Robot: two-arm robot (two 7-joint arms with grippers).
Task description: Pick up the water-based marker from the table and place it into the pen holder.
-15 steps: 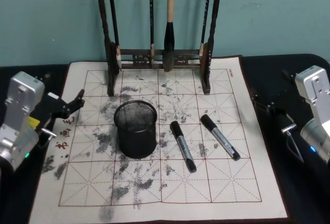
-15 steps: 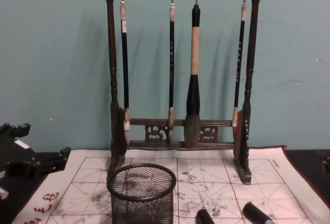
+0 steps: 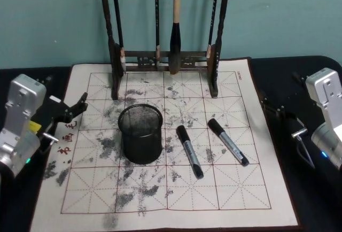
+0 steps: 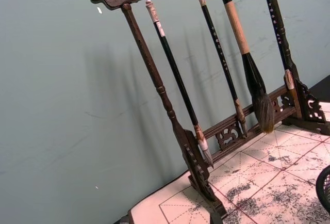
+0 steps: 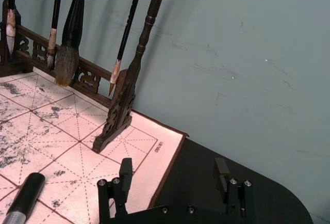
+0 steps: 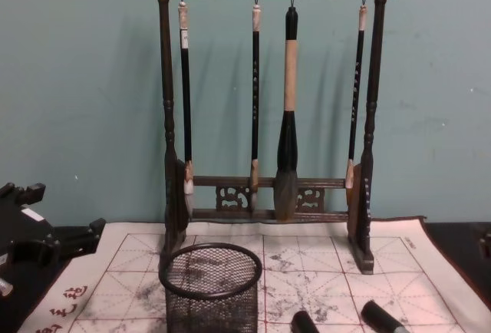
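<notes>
Two black-capped water-based markers lie on the white grid mat (image 3: 160,200) of the table. One marker (image 3: 189,151) rests just right of the pen holder (image 3: 140,133), the other marker (image 3: 228,141) farther right. The pen holder is a black mesh cup standing upright and empty. In the chest view the pen holder (image 6: 211,287) is at the bottom, with both marker caps (image 6: 304,322) (image 6: 380,318) beside it. My left gripper (image 3: 75,110) hovers open at the mat's left edge. My right gripper (image 5: 174,175) is open over the dark tabletop beyond the mat's right edge, with one marker (image 5: 23,198) near it.
A tall brown wooden brush rack (image 3: 165,61) with several hanging brushes stands at the back of the mat, behind the pen holder. A teal wall rises right behind it. Dark tabletop (image 3: 299,82) borders the mat on both sides.
</notes>
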